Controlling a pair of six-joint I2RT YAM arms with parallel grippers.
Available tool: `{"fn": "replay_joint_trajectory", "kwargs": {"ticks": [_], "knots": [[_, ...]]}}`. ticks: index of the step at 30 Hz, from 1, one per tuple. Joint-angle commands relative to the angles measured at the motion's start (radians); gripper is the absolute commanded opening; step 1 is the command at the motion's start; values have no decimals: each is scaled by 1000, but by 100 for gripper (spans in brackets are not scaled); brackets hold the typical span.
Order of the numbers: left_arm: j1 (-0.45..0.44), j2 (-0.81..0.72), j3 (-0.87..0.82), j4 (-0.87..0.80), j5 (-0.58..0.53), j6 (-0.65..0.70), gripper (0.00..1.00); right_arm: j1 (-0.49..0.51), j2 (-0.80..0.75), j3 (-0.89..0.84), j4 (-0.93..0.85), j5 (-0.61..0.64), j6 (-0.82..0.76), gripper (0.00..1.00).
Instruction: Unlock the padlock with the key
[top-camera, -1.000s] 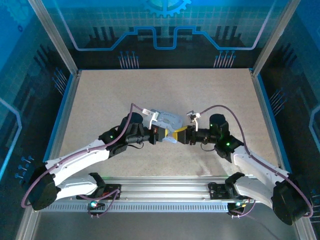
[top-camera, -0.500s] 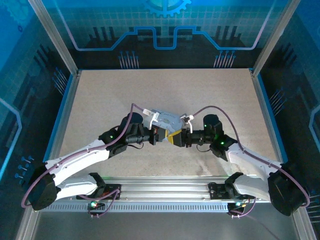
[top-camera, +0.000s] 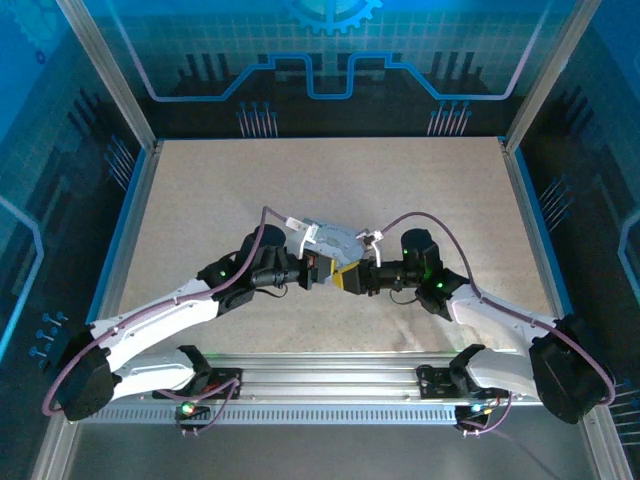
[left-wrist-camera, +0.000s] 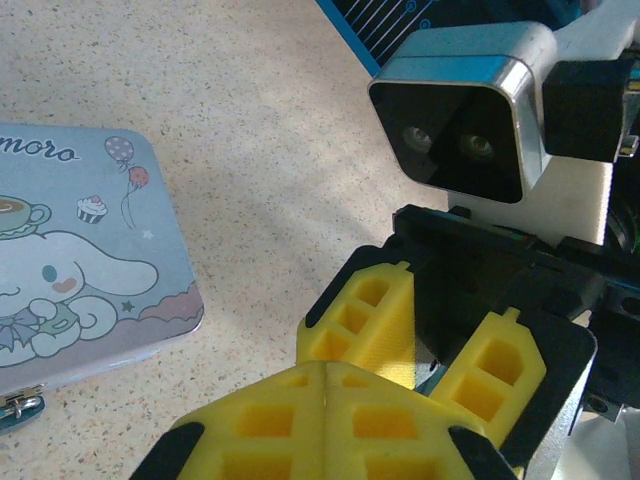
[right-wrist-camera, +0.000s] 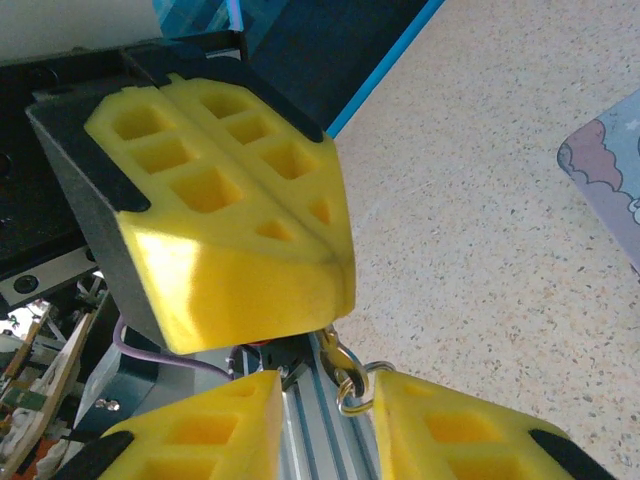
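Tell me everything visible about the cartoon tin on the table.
The tin is a pale lilac-blue rectangular box, seemingly painted metal, with rounded corners. Its lid bears a white long-eared cartoon animal, a teacup, a cupcake, balloons and script ending in "moro". A small silvery clasp sits on its near edge, and it looks closed. It lies flat on the speckled table, near the middle in the top view. Nothing else touches the part seen from the left wrist.
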Motion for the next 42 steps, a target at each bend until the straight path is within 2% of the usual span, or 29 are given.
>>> {"fn": "replay_joint_trajectory", "kwargs": {"ticks": [1,7,24,42], "knots": [[1,-2,26,16,24,-3,0,9,7,29,33,22,10,31],[2,-3,24,18,31,-3,0,9,23,31,57,32,23,30],[15,-6,15,15,-19,-33,0,-9,10,4,61,16,38,20],[34,-25,-2,24,-21,-54,0,-19,4,-7,59,12,43,10]]}}
